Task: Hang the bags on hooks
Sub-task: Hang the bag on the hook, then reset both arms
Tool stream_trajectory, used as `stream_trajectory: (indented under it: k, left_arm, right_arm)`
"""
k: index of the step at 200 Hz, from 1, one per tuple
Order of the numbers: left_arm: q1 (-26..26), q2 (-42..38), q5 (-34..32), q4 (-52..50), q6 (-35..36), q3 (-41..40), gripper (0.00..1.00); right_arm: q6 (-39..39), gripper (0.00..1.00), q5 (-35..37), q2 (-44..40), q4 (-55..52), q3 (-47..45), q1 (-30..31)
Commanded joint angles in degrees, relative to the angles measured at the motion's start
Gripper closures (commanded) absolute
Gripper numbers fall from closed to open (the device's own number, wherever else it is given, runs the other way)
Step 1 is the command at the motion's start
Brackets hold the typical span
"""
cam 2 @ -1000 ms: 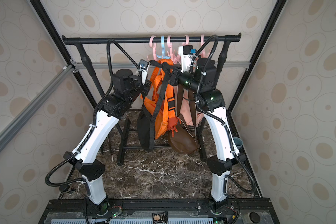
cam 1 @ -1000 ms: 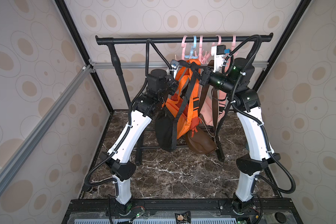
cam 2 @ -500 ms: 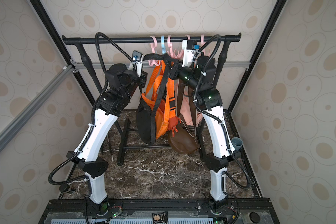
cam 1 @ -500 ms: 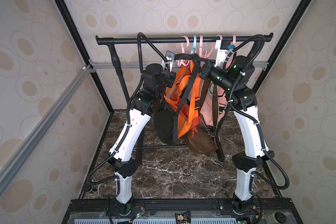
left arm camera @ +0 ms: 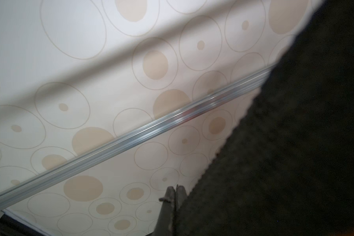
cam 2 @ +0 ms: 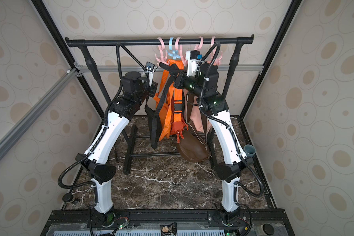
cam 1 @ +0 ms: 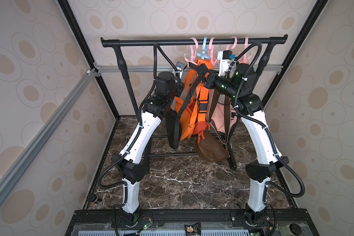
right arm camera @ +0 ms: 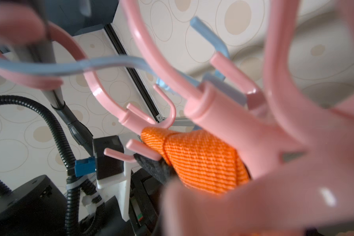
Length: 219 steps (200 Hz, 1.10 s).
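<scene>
Both claws closed | right claw (cam 1: 207, 78) grips black strap (cam 1: 187, 96) | right wrist only: strap seemingly on pink hook (right arm camera: 131, 152)

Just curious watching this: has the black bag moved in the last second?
Yes. The black bag has shifted; its strap now reaches the pink hooks under the black rail, as it already did earlier.

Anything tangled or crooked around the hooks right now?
The black webbing strap of the black bag runs slanted across the orange bag, bunched at the right claw, now seemingly on a pink plastic hook.
</scene>
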Motion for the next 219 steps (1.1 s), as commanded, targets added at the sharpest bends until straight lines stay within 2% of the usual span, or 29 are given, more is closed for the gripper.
stream_trajectory:
  k: [1,23,35,58,75,91,107,126,134,161,181,200,219]
  left_arm:
    - [0.71,-1.38,1.32,-2.95,-1.89,-0.53,1.00]
    - [0.70,-2.23,2.20,-3.02,-2.62,-0.41,0.69]
    - [0.71,-3.07,2.29,-2.60,-3.00,-0.43,0.48]
    - [0.69,-5.29,3.15,-1.85,-4.28,-0.43,0.39]
    - [0.63,-7.48,3.48,-1.20,-5.13,-1.61,0.20]
    - [0.60,-11.35,3.53,1.40,-5.43,-6.56,0.01]
    - [0.60,-15.68,3.17,5.23,-5.42,-14.30,0.00]
    - [0.62,-19.91,2.20,7.97,-5.93,-21.47,0.00]
    - [0.62,-21.44,2.02,8.69,-6.23,-23.86,0.00]
    - [0.58,-27.66,1.99,11.95,-9.59,-34.58,0.00]
    - [0.63,-35.24,0.14,17.49,-10.96,-47.40,0.00]
    - [0.76,-41.03,-2.49,19.32,-12.12,-56.93,0.00]
    - [0.78,-46.40,-8.55,22.12,-14.04,-66.55,0.00]
  right_arm:
    - [0.52,1.00,0.49,-4.03,1.25,-3.68,0.77]
    - [0.20,0.92,-0.74,-4.75,0.39,-3.86,1.00]
    - [0.00,0.83,-0.92,-5.39,-0.01,-3.94,0.98]
    - [-0.92,0.64,-1.02,-7.49,-0.06,-4.56,1.57]
    - [-2.61,0.49,-0.32,-9.19,-1.20,-4.94,2.58]
    - [-4.16,0.38,0.38,-10.89,-2.92,-5.47,3.45]
    - [-5.08,0.27,0.83,-13.41,-3.20,-7.96,4.14]
    - [-6.23,0.06,2.74,-17.13,-3.35,-12.41,4.51]
    - [-6.70,0.00,3.96,-18.76,-3.17,-15.01,4.52]
    - [-8.28,0.01,7.53,-24.32,-4.96,-20.36,4.60]
    - [-10.21,0.01,11.64,-30.76,-4.81,-27.97,4.52]
    - [-10.79,0.01,14.07,-36.07,-4.17,-34.25,4.43]
    - [-10.75,0.01,19.18,-40.73,-5.40,-40.54,4.01]
